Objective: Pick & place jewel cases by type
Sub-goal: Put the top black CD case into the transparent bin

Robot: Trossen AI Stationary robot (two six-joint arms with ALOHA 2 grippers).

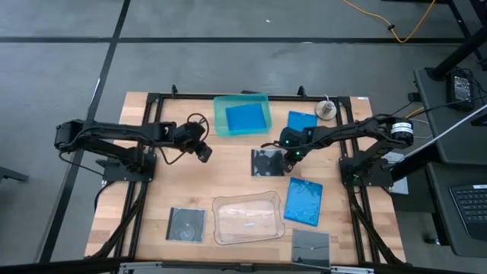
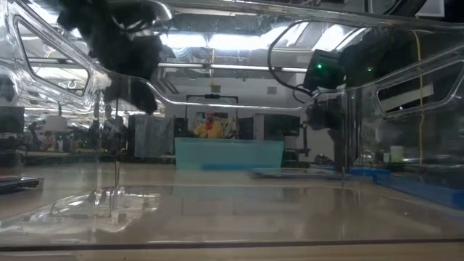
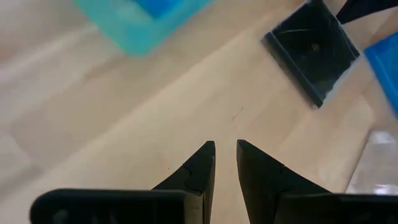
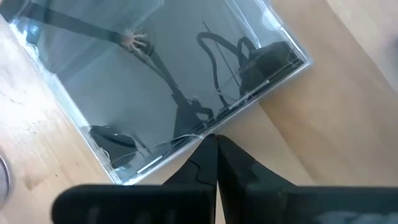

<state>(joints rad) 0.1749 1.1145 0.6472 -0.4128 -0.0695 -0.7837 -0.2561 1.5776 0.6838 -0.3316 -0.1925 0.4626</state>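
A dark square jewel case lies flat at mid-table and covers the upper left and middle of the right wrist view. My right gripper is shut, with its tips at that case's right edge. My left gripper hovers to the left of the case, narrowly open and holding nothing. One blue case lies inside the teal tray. Two more blue cases lie flat on the table's right part. Two other dark cases lie near the near edge. My right gripper's shut fingers slant down from the table's right side. Their tips meet the dark case's right edge. The case lies flat on the table. I cannot tell whether the tips press on the edge or only stand against it.
A clear rounded tray sits at the near middle and fills the foreground of the low view. A small round object lies by the far right corner. Bare wood shows between my left gripper and the dark case.
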